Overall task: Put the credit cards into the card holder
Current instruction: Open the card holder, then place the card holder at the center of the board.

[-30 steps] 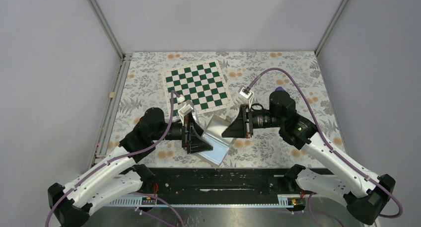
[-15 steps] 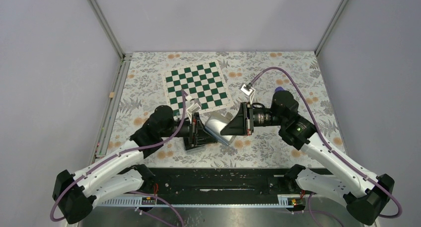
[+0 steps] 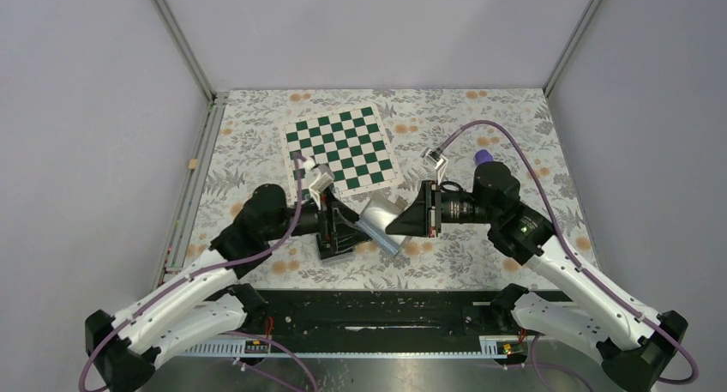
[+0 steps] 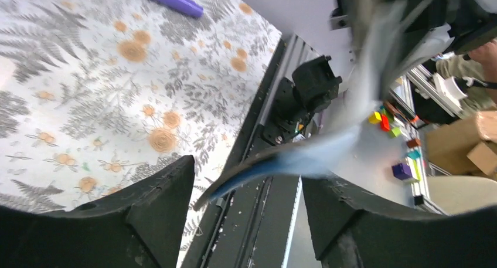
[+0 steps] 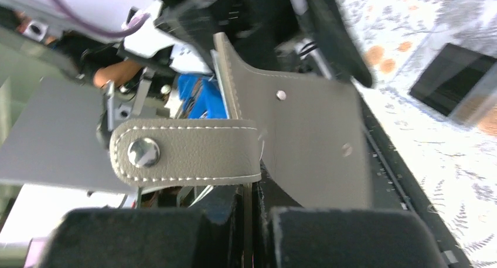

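Observation:
My right gripper (image 3: 397, 225) is shut on the taupe wallet (image 3: 380, 214) and holds it off the table; its strap and flap (image 5: 293, 127) stand right above the closed fingers. Facing it, my left gripper (image 3: 347, 226) is open. The wallet's light-blue inner flap (image 4: 275, 165), blurred, hangs between its spread fingers (image 4: 164, 203) without being pinched. The card holder (image 3: 335, 248) sits on the table under the left gripper. In the right wrist view it (image 5: 452, 80) shows as a clear-rimmed box, dark inside. No loose credit cards can be made out.
A green-and-white chessboard mat (image 3: 341, 147) lies behind the grippers. A purple tube (image 3: 483, 157) lies at the right, behind the right arm. The floral tablecloth (image 3: 480, 255) covers the table, and a black rail (image 3: 386, 310) runs along the near edge.
The left gripper closed at the wallet and opened again, drawing back a little to the left. The wallet, spread low before, now hangs higher and narrower from the right gripper.

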`<control>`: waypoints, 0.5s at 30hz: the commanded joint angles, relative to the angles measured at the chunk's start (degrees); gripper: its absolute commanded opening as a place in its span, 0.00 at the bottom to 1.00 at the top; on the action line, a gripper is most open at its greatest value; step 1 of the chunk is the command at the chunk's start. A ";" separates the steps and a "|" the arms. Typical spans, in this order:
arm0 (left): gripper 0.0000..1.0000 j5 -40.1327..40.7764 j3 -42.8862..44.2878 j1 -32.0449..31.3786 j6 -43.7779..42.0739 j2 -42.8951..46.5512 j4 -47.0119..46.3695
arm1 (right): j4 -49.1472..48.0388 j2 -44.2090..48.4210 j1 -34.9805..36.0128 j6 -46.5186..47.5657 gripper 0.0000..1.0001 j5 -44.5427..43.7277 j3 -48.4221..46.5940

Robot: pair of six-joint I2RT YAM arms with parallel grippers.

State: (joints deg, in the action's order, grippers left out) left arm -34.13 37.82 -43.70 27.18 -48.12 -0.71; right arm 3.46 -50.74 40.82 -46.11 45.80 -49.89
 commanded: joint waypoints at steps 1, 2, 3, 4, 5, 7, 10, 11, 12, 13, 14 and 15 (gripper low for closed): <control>0.71 10.86 -0.27 0.37 -3.82 9.47 4.71 | 3.79 0.31 -0.45 1.74 0.00 -9.76 2.46; 0.74 12.98 -0.37 0.43 -4.36 11.23 6.82 | 3.83 0.41 -0.77 1.47 0.00 -12.07 3.31; 0.77 15.06 -0.46 0.42 -4.71 13.24 8.84 | 3.67 0.61 -1.10 1.12 0.00 -14.27 4.67; 0.81 17.17 -0.42 0.45 -4.92 15.01 10.76 | 3.47 0.86 -1.49 0.99 0.00 -16.54 5.30; 0.83 19.25 -0.42 0.43 -5.01 16.61 12.47 | 3.38 1.36 -1.73 1.16 0.00 -19.01 6.37; 0.87 22.19 -0.26 0.40 -5.03 19.64 14.97 | 3.22 3.00 -2.11 -0.54 0.00 -25.30 9.13; 0.91 24.51 0.01 0.45 -4.21 22.69 16.75 | -0.08 6.63 -2.69 -3.87 0.00 -34.01 16.22; 0.91 24.62 0.28 0.39 -4.08 23.25 17.07 | -1.09 7.92 -2.89 -5.26 0.00 -37.00 18.41; 0.91 24.47 0.59 0.41 -3.92 23.56 17.40 | -1.74 8.95 -3.24 -6.82 0.00 -39.49 20.42; 0.91 24.17 0.92 0.38 -3.83 23.50 17.66 | -1.97 9.83 -3.67 -8.43 0.00 -41.89 22.15; 0.91 23.88 1.26 0.42 -3.80 23.32 17.87 | -2.21 10.47 -4.16 -10.03 0.00 -43.62 23.77; 0.91 23.61 1.57 0.40 -3.73 22.90 18.15 | -2.75 10.90 -4.64 -11.29 0.00 -45.03 25.06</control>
State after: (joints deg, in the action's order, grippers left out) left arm -13.06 37.67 -43.55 23.73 -24.93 15.75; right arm 5.80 -42.57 37.85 -50.65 13.89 -28.69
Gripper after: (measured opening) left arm 0.911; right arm 0.044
